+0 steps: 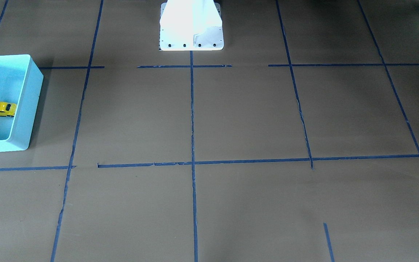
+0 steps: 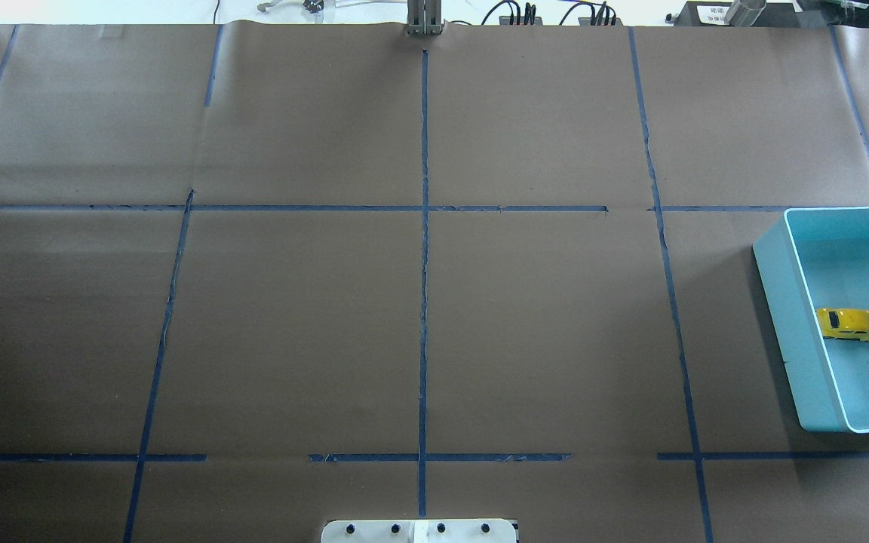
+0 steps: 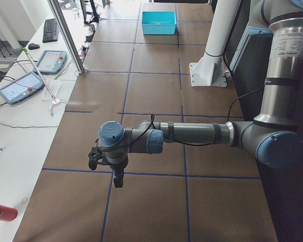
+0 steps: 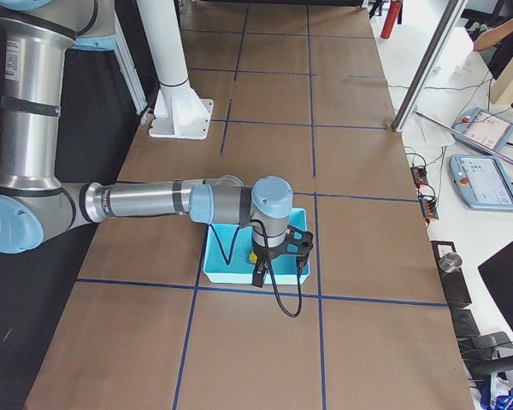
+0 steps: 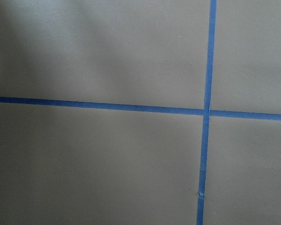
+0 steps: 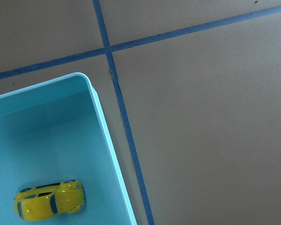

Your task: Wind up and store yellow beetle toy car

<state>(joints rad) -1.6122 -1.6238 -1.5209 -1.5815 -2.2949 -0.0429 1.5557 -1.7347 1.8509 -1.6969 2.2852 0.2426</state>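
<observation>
The table [image 2: 291, 332], covered in brown paper with a blue tape [image 2: 424, 302] grid, carries the turquoise bin [image 2: 787, 324] at the right edge of the overhead frame. The car [image 2: 849, 324] lies on the bin floor, close to the bin's left wall in that frame. In the side views, the left gripper [image 3: 118, 177] hangs over bare paper at lower centre and the right gripper [image 4: 259, 272] hangs over the bin at centre frame; the right claw is open, but whether the left claw is released or clenched cannot be told.
</observation>
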